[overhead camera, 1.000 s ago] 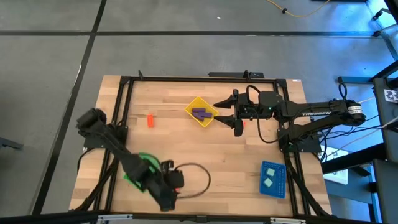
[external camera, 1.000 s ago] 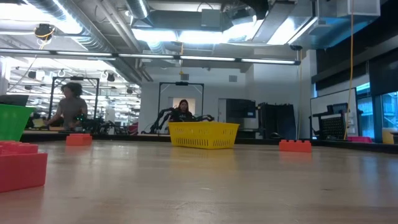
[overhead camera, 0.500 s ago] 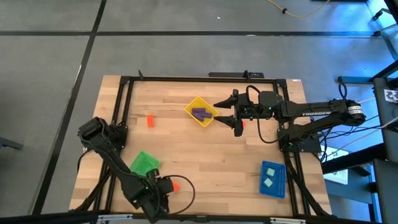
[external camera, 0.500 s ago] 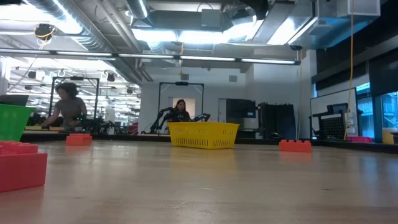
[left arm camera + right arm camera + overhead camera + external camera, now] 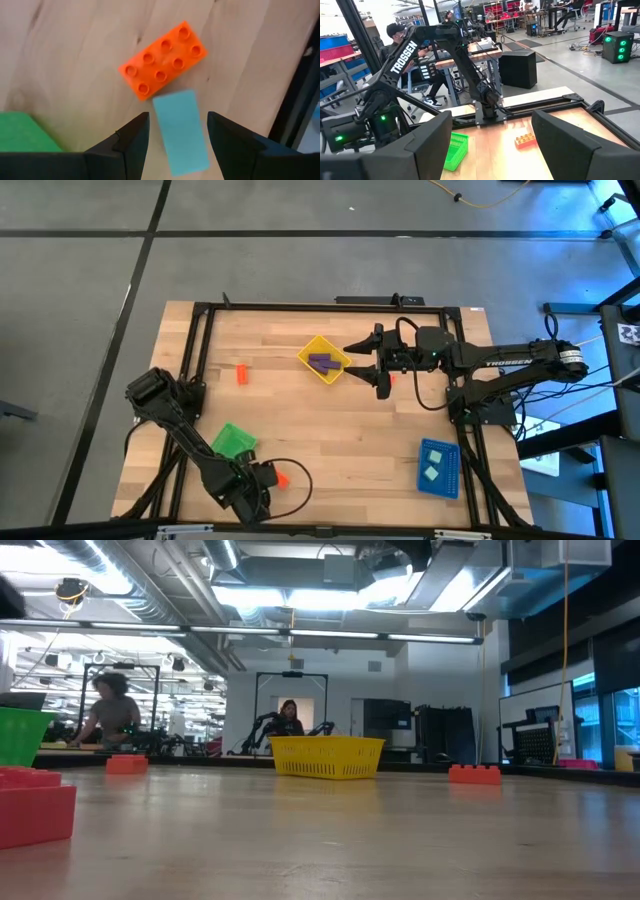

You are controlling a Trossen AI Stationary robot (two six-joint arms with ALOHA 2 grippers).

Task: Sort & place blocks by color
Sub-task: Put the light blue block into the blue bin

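The left gripper [image 5: 177, 131], having swung off the green tray [image 5: 232, 442], is hovering spread over a teal block [image 5: 180, 131] touching an orange block [image 5: 163, 60], lining up a pick.

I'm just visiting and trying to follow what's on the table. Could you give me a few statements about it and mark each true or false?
1. The yellow tray holds purple blocks. True.
2. The left gripper grips an orange block. False: it is open, with a mint block lying between its fingers.
3. The blue tray holds mint blocks. True.
4. The right gripper hovers over the green tray. False: it is beside the yellow tray.
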